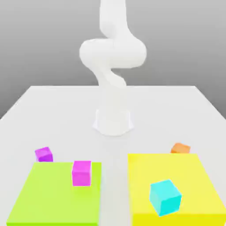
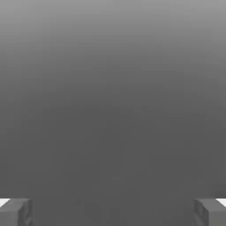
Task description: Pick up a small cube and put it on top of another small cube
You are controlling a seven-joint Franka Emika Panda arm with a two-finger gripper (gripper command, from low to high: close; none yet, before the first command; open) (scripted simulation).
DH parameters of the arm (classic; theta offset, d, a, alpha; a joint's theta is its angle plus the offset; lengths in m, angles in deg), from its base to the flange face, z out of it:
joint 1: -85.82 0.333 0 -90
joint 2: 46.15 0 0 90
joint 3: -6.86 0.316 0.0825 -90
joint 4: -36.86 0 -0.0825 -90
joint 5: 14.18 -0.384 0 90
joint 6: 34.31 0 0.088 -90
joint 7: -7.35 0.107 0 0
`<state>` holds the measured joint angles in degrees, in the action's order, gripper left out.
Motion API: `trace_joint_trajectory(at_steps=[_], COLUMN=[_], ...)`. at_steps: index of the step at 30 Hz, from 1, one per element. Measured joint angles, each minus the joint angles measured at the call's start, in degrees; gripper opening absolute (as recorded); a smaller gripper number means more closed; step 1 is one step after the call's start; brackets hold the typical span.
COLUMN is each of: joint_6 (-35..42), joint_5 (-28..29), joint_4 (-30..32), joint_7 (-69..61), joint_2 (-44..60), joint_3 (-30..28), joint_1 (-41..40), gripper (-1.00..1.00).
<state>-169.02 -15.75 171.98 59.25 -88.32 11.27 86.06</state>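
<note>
Jaws stand wide apart with nothing between them, the gripper facing blank grey. Nearest, a large cyan cube sits on the yellow mat; the small plain orange cube rests on the white bench just beyond that mat's far edge.

arm: smooth matt white, perhaps plastic | table: matt | cubes: matt

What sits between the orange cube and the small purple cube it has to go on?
Only bare table between them. The orange cube sits behind the yellow pad; the small purple cube sits behind the green pad. The magenta cube stands nearer the camera.
</note>
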Motion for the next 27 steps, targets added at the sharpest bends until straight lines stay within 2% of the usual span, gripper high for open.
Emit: trace_joint_trajectory(at_steps=[12, 23, 25, 27], joint_6=[-14.23, -27.22, -29.09, -30.45], joint_5=[-6.78, -11.58, -10.87, -7.68], joint_4=[16.20, 30.88, 32.31, 32.30], joint_7=[30.14, 58.28, 62.32, 65.54], joint_2=[17.86, 34.29, 36.71, 38.61], joint_3=[21.05, 37.90, 39.95, 40.94], joint_1=[1.98, 5.68, 5.57, 4.29], gripper=[0.00, 0.00, 0.00, 0.00])
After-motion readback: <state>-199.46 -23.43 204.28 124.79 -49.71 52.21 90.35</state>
